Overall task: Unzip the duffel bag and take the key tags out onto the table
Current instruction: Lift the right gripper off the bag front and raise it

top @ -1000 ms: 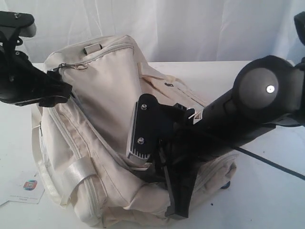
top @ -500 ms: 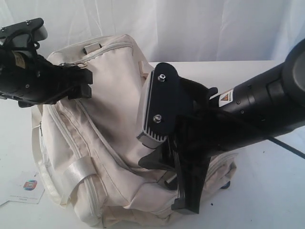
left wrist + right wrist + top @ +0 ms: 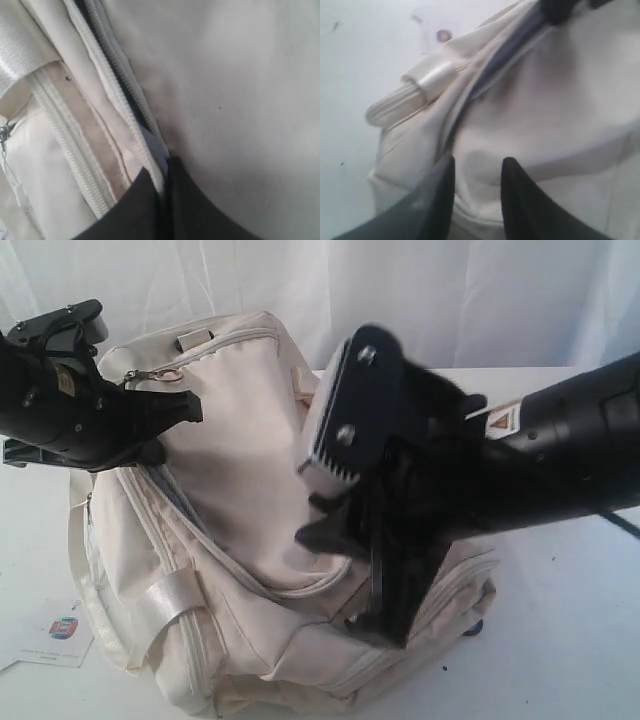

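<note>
The cream-white duffel bag point(image 3: 240, 450) lies on the white table point(image 3: 560, 640). My left gripper point(image 3: 172, 412) is at the bag's upper left, shut on the zipper edge of the top flap point(image 3: 150, 150). It holds the flap up, so a narrow dark slit of lining point(image 3: 505, 55) shows along the zipper. My right gripper point(image 3: 350, 580) hovers over the bag's right half, fingers pointing down. It is open point(image 3: 477, 167) with only bag fabric under it. The key tags are hidden.
A small white paper card with a coloured logo point(image 3: 60, 630) lies on the table by the bag's left end. A shiny white strap point(image 3: 170, 595) crosses the bag's front side. A white curtain hangs behind the table.
My right arm has risen over the bag. My left gripper has tilted and pulled the flap edge, and the zipper slit has widened.
</note>
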### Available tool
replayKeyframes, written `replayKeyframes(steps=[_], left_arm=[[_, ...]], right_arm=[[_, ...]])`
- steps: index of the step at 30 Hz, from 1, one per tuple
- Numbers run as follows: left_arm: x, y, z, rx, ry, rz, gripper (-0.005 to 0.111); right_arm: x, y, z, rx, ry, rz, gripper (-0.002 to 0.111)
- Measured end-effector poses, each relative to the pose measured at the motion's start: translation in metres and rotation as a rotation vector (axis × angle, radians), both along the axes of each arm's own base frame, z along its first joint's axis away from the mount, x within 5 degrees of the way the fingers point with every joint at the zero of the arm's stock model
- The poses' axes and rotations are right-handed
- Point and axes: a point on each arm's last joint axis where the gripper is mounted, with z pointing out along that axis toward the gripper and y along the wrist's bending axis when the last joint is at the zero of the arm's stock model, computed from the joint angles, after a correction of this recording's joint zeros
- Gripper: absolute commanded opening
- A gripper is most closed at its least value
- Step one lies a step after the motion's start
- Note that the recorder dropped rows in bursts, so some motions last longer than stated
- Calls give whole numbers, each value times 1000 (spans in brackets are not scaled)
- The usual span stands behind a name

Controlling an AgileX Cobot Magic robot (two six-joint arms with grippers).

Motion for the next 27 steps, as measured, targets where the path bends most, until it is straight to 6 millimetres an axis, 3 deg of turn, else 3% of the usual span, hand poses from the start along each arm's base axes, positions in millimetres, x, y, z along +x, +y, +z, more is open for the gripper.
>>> replayKeyframes(steps=[5,8,11,13,16,18,20,23,27], left_arm=[[0,1,0,10,-5,-9,1],[0,1,0,50,-25,-59,1],[0,1,0,82,-38,-98,1],[0,1,0,94,-44,-113,1],[0,1,0,96,-45,-116,1],[0,1,0,101,-47,-122,1],[0,1,0,103,-48,-125,1],[0,1,0,106,-49,-128,1],[0,1,0,107,-50,-130,1]], right_arm=[[27,-17,30,161,-53,-312,4],[72,-12,53,254,-40,-468,0],[118,3,60,256,8,-543,0],[145,22,53,100,66,-475,0],[166,49,42,-107,109,-218,0],[176,66,38,-126,92,-59,0],[186,76,38,-125,-39,66,2],[193,81,32,-181,-222,223,12],[193,87,27,-157,-250,291,34]])
